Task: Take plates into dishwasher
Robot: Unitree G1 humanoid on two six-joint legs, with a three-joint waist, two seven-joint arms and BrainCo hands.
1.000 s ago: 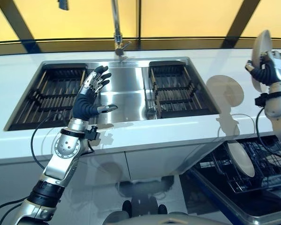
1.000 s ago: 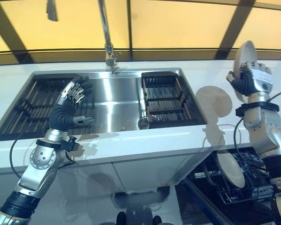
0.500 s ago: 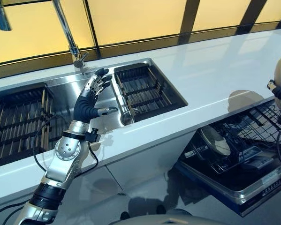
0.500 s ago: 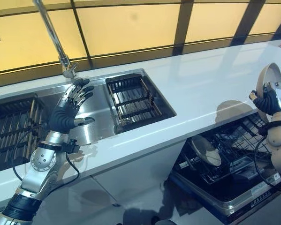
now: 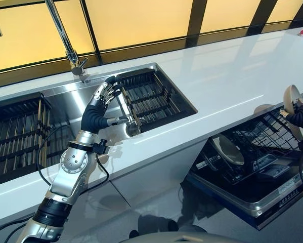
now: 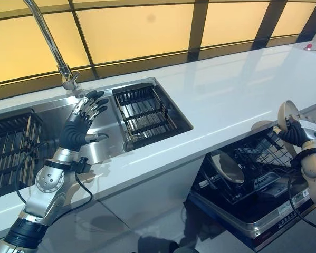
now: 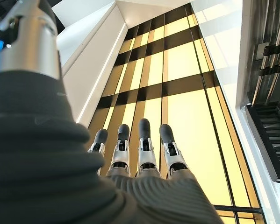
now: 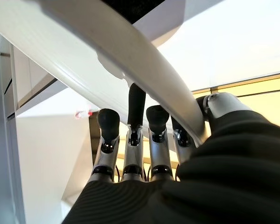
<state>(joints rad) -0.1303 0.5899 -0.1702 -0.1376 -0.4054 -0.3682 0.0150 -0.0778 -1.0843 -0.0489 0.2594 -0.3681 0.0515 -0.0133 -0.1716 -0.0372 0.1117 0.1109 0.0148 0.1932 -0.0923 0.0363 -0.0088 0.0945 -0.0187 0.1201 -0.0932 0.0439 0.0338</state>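
1 plate held: your right hand (image 6: 292, 133) grips plate (image 6: 287, 113), lowered from counter height to the dishwasher rack (image 6: 252, 158).
Left hand (image 5: 98, 109): fingers straight, empty.
Meaning: slotting comes next.

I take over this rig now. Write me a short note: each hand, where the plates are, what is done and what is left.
Right hand: shut on a plate, held upright above the open dishwasher rack.
Left hand: open, empty, raised over the sink.
Done: one plate already stands in the rack.
Left: lower the held plate into the rack and release. No other plates are in view.
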